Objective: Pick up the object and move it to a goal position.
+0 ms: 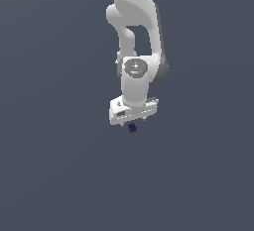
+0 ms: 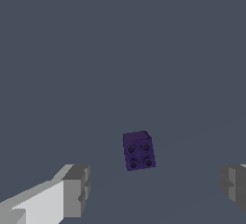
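The end effector (image 2: 153, 189) stands spread, empty, directly above the object (image 2: 139, 150), a small studded purple block lying on the floor (image 2: 96, 50). Judged light, rigid, hard-edged; best gripped across its flat opposite sides.

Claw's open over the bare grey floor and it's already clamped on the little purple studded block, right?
Not clamped. In the wrist view the purple block lies on the grey floor between the fingers, touching neither. The claw is open, as you said.
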Robot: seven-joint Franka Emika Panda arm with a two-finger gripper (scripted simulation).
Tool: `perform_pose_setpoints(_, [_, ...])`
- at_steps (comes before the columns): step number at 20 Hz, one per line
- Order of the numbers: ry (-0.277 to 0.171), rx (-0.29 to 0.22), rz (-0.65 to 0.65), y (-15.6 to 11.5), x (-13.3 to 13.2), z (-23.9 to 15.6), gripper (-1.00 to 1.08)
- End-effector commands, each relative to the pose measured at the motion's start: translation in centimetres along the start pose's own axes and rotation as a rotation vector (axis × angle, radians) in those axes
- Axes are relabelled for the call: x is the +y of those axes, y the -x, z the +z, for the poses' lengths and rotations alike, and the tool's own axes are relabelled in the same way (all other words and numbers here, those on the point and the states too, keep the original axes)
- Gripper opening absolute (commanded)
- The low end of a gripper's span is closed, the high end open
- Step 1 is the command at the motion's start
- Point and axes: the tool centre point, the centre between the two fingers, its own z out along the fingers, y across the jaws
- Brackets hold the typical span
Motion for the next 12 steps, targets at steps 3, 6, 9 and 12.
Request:
perform_pose_setpoints(3, [0.001, -0.010, -0.086, 0.6, -0.1, 1.8, 1.00])
perform_pose_setpoints(6, [0.001, -0.014, -0.122, 0.9, -0.2, 2.6, 1.00])
perform_pose_setpoints(9, [0.000, -0.017, -0.144, 1.0, -0.2, 3.1, 1.00])
perform_pose_setpoints(12, [0.000, -0.018, -0.152, 1.1, -0.2, 3.2, 1.00])
